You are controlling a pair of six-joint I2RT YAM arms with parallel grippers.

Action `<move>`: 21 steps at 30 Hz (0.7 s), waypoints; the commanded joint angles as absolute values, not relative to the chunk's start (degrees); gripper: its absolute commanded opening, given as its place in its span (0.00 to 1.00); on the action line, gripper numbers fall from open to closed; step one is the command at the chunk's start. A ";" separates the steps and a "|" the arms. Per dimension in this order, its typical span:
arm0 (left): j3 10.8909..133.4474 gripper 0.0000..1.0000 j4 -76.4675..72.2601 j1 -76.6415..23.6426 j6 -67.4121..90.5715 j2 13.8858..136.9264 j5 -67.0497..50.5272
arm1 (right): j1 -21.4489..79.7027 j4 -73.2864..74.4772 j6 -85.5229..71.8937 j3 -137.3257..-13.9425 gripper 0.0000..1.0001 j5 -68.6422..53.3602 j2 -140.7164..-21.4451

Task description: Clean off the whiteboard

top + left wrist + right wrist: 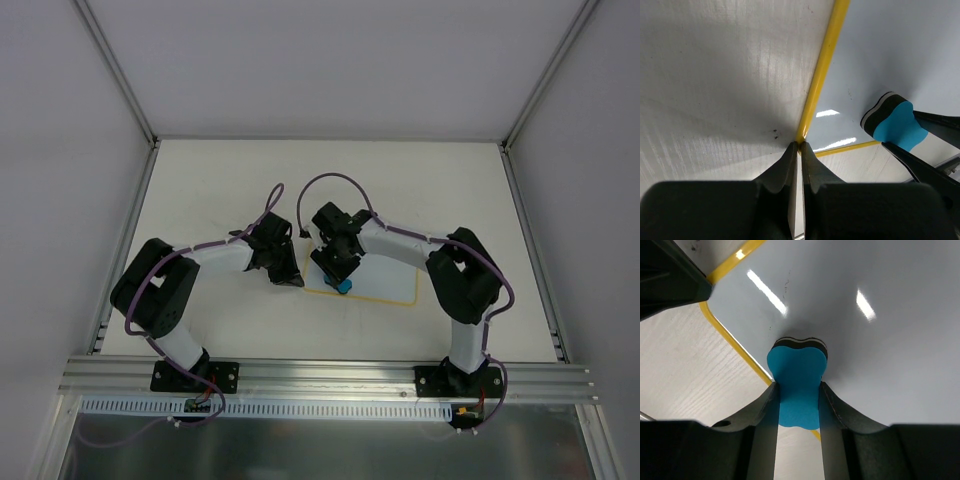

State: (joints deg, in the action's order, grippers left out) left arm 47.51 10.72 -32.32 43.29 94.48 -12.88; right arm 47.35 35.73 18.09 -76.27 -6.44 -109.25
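Note:
The whiteboard [385, 285], white with a thin yellow border, lies flat on the table between the two arms. My left gripper [290, 277] is shut, its tips [800, 145] resting on the board's near-left corner at the yellow border. My right gripper [343, 280] is shut on the blue eraser [344, 287] and holds its dark felt face against the board near the left edge. In the right wrist view the eraser [798, 365] sits between the fingers on the board [880, 330]. It also shows in the left wrist view [897, 127]. The board shows only faint specks, no handwriting.
The pale table [250, 180] is enclosed by white walls at the back and both sides. An aluminium rail [330, 375] runs along the near edge, carrying both arm bases. Purple cables loop over both arms.

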 commanded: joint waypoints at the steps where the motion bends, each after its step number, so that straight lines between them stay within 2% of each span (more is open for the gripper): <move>1: 45.53 0.00 17.75 -31.03 40.87 97.30 -5.62 | 46.33 40.43 15.13 -75.50 0.01 -4.75 -106.26; 10: 45.44 0.00 17.84 -30.50 40.78 96.59 -5.63 | 31.66 40.34 5.19 -70.14 0.01 -0.35 -100.12; 15: 45.53 0.00 17.75 -30.41 40.78 95.63 -5.63 | 26.47 37.71 1.06 -68.20 0.00 6.14 -94.67; 21: 46.23 0.00 17.75 -30.41 40.69 94.83 -5.27 | 14.70 37.79 -5.26 -69.61 0.02 15.46 -90.88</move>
State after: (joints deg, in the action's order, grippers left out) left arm 47.51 11.25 -31.40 43.24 94.06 -12.45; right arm 19.94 37.60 0.21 -68.03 8.27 -93.69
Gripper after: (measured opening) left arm 0.020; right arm 0.360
